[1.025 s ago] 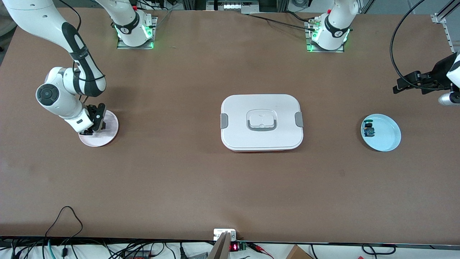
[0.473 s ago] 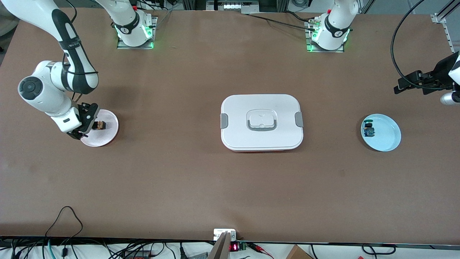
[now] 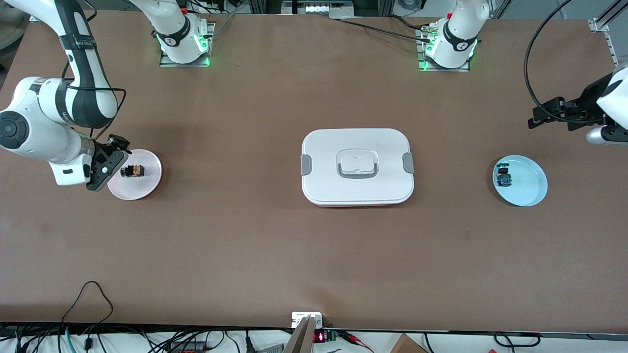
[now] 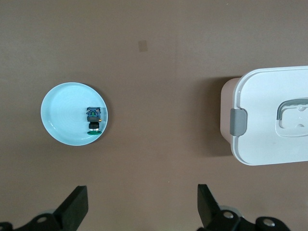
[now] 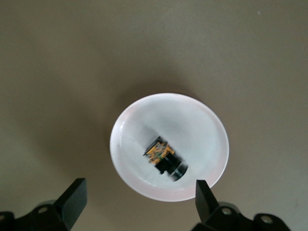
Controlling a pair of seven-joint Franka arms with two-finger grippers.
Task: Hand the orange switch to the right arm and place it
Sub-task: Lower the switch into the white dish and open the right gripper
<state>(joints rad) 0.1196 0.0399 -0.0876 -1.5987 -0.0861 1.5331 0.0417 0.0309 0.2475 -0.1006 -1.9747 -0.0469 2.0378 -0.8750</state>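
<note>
We find the orange switch (image 3: 133, 170) lying free on the pink plate (image 3: 149, 188) at the right arm's end, at 9 o'clock from the white lidded box (image 3: 357, 165). We judge it light, rigid — best pinched across its black body. Right gripper (image 3: 109, 162) over the plate's edge, spread wide, empty; left gripper (image 3: 539, 113) waits, likewise wide and empty, over bare table near the blue plate (image 3: 530, 189), which holds the green-and-blue switch (image 3: 503, 177). Nothing obstructs.

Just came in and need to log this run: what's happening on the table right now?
The orange switch lies on the pink plate at the right arm's end of the table. The right gripper is open, well above the plate's edge, holding nothing. The left gripper waits open at the left arm's end, above the table near the blue plate, which holds a green and blue switch. A closed white container sits mid-table.
</note>
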